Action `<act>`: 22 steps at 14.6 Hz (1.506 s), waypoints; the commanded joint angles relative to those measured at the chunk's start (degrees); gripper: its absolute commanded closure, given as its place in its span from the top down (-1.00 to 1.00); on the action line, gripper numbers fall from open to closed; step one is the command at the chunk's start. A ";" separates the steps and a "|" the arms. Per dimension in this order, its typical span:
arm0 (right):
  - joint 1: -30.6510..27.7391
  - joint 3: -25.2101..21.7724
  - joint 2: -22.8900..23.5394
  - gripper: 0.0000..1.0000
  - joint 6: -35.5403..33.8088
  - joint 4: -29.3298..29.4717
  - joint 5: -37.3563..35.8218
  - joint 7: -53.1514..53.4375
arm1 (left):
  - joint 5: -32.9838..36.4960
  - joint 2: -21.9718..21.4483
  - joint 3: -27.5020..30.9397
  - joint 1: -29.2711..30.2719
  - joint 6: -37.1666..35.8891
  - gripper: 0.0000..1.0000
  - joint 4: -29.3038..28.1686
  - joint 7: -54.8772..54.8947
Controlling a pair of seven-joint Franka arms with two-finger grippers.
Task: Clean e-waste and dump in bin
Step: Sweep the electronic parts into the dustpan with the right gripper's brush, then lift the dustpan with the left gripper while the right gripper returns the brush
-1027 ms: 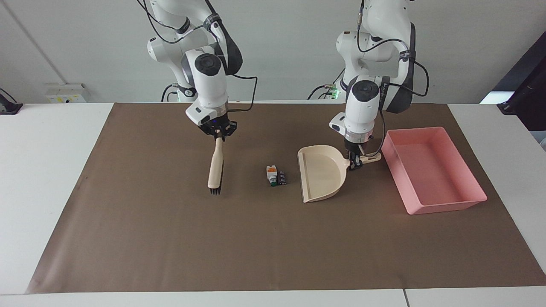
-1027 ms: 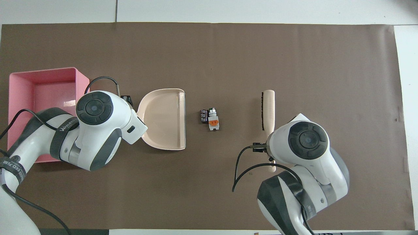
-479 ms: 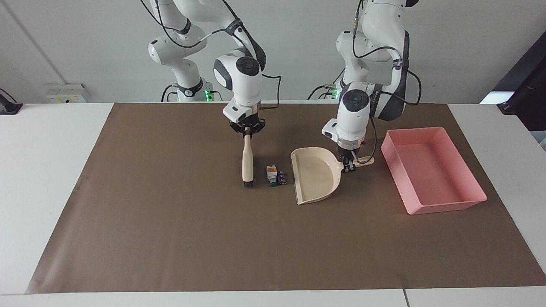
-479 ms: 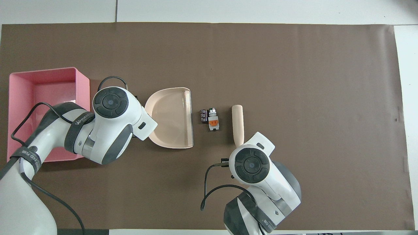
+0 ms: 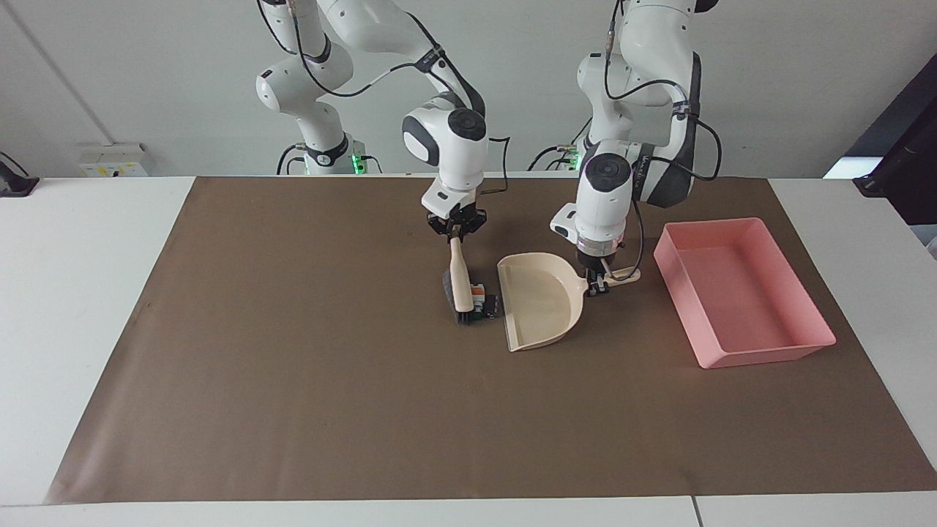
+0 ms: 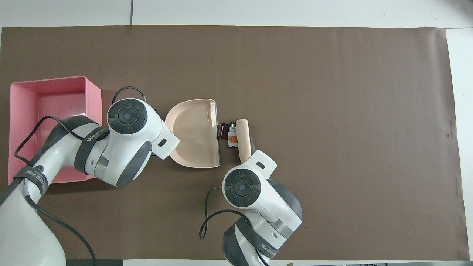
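Note:
The e-waste lies on the brown mat between the brush and the dustpan's open lip: a white block with orange and green marks (image 5: 477, 293) (image 6: 232, 137) and a dark cylinder (image 5: 490, 307) (image 6: 224, 130). My right gripper (image 5: 455, 228) is shut on the handle of a cream brush (image 5: 460, 282) (image 6: 244, 140), whose head rests against the white block. My left gripper (image 5: 599, 282) is shut on the handle of the cream dustpan (image 5: 545, 300) (image 6: 192, 133). The pink bin (image 5: 768, 355) (image 6: 55, 80) stands beside the dustpan, toward the left arm's end. In the overhead view both grippers are hidden under their wrists.
A brown mat (image 5: 293, 380) covers most of the white table (image 5: 80, 293). The bin looks empty. Cables hang from both wrists.
My right gripper has swept the brush toward the dustpan, from well away to touching the e-waste, which has shifted toward the lip. The dustpan moved a little toward the e-waste, then held.

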 commanded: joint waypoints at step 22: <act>-15.03 2.68 -16.65 -1.00 -22.11 4.58 7.39 -9.24 | -10.02 -4.98 0.16 6.96 1.47 -1.00 -0.86 15.81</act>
